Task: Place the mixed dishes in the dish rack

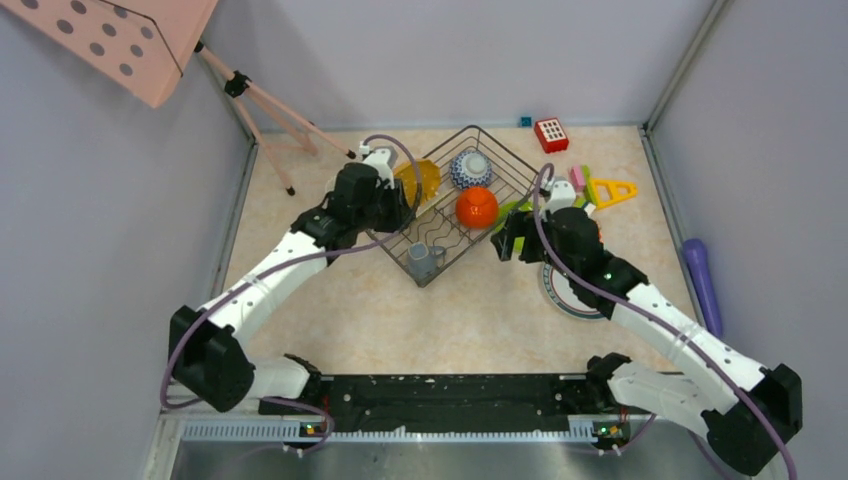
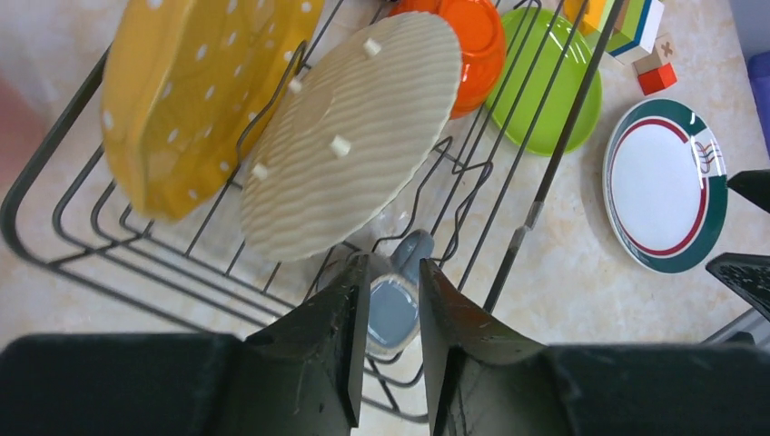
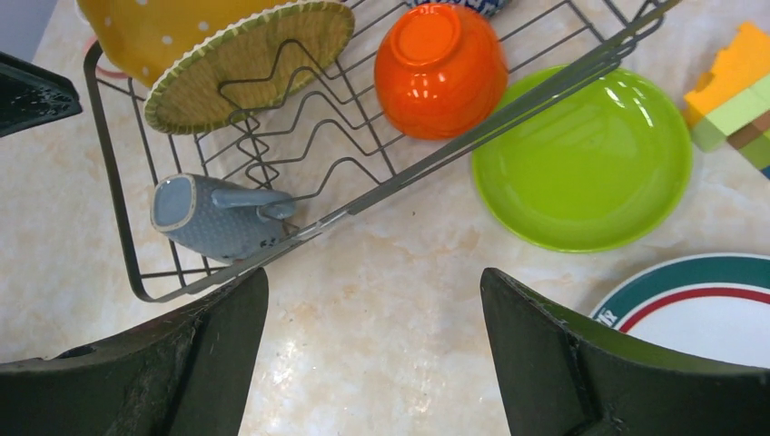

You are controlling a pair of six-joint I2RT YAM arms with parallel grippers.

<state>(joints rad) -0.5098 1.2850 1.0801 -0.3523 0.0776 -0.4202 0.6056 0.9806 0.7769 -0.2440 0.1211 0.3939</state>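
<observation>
The dish rack [image 1: 500, 150] holds two yellow scalloped plates [image 1: 420, 180] standing on edge, a patterned bowl [image 1: 470, 168], an upturned orange-red bowl [image 1: 477, 207] and a grey mug [image 1: 423, 262] on its side. My left gripper [image 2: 393, 263] hovers over the rack's left side with its jaws a narrow gap apart and nothing between them; the grey mug [image 2: 392, 313] shows beyond the gap. My right gripper [image 3: 372, 277] is wide open and empty over bare table, beside the lime green plate [image 3: 581, 163] and the white green-rimmed plate [image 3: 708, 309]. The pink mug is not clearly in view.
Coloured toy blocks [image 1: 551, 133] and a yellow triangle [image 1: 610, 190] lie behind and to the right of the rack. A purple cylinder [image 1: 703, 280] lies by the right wall. A tripod's legs [image 1: 270, 110] stand at the back left.
</observation>
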